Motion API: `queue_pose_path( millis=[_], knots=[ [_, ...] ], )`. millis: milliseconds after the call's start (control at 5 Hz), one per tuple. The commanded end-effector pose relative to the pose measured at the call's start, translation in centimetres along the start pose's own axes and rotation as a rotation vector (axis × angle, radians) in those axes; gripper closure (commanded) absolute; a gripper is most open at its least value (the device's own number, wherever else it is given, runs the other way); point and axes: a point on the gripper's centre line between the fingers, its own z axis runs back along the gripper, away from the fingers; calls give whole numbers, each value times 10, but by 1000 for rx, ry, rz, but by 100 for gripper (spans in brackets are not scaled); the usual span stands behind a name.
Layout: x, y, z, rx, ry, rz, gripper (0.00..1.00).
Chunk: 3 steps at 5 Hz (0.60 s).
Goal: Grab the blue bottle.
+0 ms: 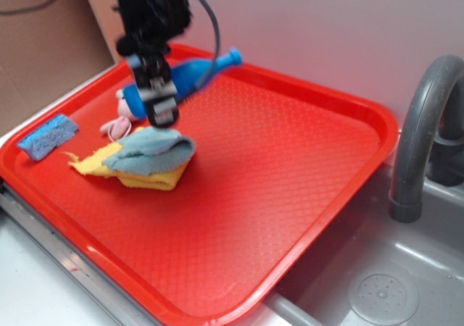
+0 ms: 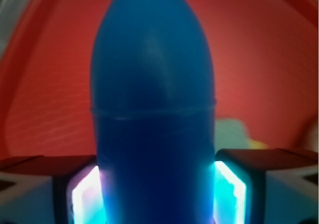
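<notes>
1. Blue plastic, closest: the blue bottle (image 2: pixel 152 109) fills the wrist view, its lower body sitting between the tool's (image 2: pixel 154 194) two fingers, which press its sides; the tool looks clamped on it, though blur hides the exact contact.
2. Handling note: the body is smooth and round, so keep the squeeze centred on it and lift straight, judged safest against rolling.
3. Red tray (image 1: pixel 304 195) resting on the desk (image 1: pixel 43 282): the bottle is held up above it near its far edge, neck pointing toward the back.
4. Same tray: grey-blue cloth (image 1: pixel 152 151) over yellow cloth (image 1: pixel 145 174); sponge (image 1: pixel 48 136) at the left edge.
5. Farther off: grey faucet (image 1: pixel 420 138) above the sink (image 1: pixel 377 282).
</notes>
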Motion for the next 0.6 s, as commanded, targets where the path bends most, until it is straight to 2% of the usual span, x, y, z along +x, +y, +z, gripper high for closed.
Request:
queue_pose_path(
  millis=[0,200,400],
  knots=[
    [-57,37,72,-51,-218,285,100],
    [-64,47,79,-64,-215,334,100],
    [-63,46,75,-8,-195,368,100]
  ],
)
